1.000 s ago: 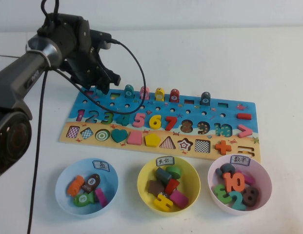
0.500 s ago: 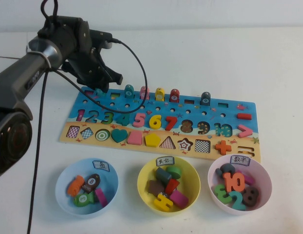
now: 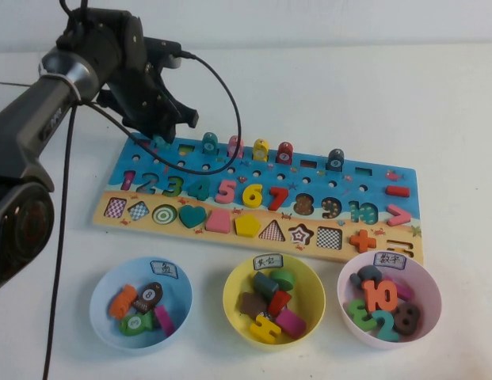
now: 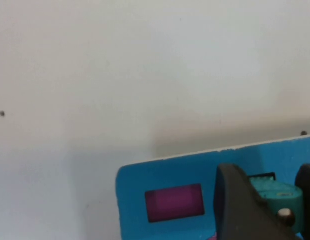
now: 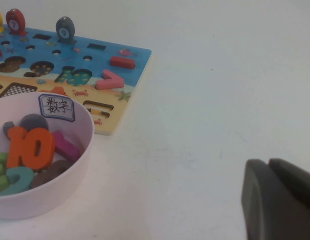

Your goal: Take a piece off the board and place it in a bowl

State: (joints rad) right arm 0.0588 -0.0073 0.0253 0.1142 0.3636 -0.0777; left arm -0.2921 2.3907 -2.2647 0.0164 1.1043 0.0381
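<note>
left gripper [image 3: 162, 139] clamped on teal piece [image 4: 274, 196] above board [image 3: 325, 198]; right gripper [image 5: 279, 200] parked

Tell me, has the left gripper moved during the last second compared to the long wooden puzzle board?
Yes. The left gripper has risen a little and shifted towards the far-left corner of the long wooden puzzle board, holding the small teal-green fish piece. The right gripper stays parked.

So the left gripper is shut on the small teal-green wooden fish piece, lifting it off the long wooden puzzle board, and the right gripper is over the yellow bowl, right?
Not quite. The right gripper sits parked over bare table beside the pale pink bowl, as the right wrist view shows. The left gripper does grip the small teal-green wooden fish piece at the long wooden puzzle board.
</note>
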